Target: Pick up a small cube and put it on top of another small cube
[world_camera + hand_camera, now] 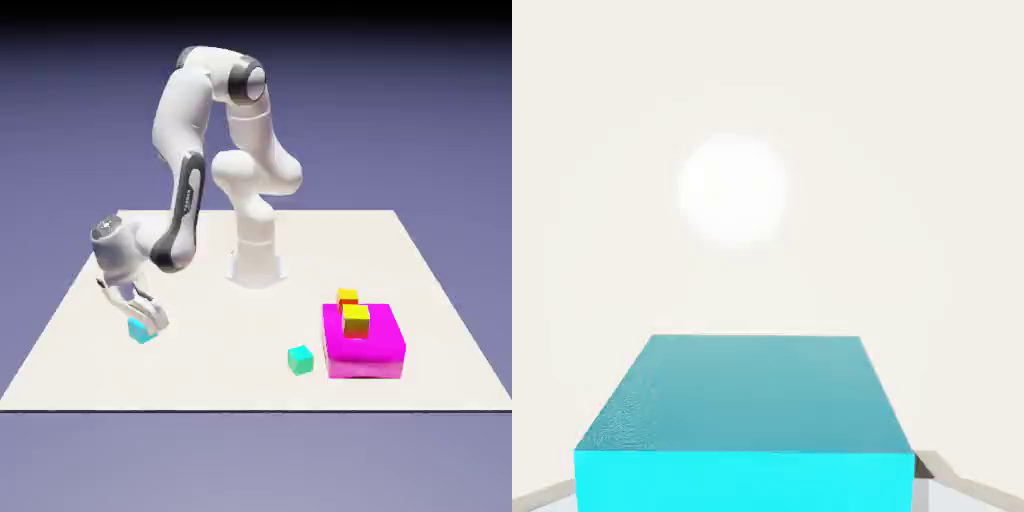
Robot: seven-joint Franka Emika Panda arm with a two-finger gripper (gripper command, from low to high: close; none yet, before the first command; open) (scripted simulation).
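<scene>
Your gripper (148, 322) is down at desk (80, 350) level, well off toward the exterior view's left of the magenta block (364, 345), and the jaws are drawn in narrow on the light blue cube (141, 332). The hand view backs this up: the cube (744, 420) fills the lower frame between the fingertips (944, 472), sitting square and centred, with bare desk beyond it. So the cube is gripped but, as far as you can judge, still resting on the desk. For the step in hand, lift straight up before you travel sideways, so the cube doesn't drag or twist in the grip; hold the squeeze steady and keep the wrist level so the bottom face stays flat for placing. The likely target is the teal cube (300, 359), which sits just beside the magenta block on its exterior-view-left side, near the front edge of the desk. Bring the held cube directly above it, settle it face to face, and only then release, since a small top leaves little room for offset. Count on the desk: two bluish small cubes (one held, one free), one large magenta block, one yellow cube (356, 320) on top of that block, and one orange-red cube (347, 296) just behind the yellow one, partly hidden. One arm, one gripper.
</scene>
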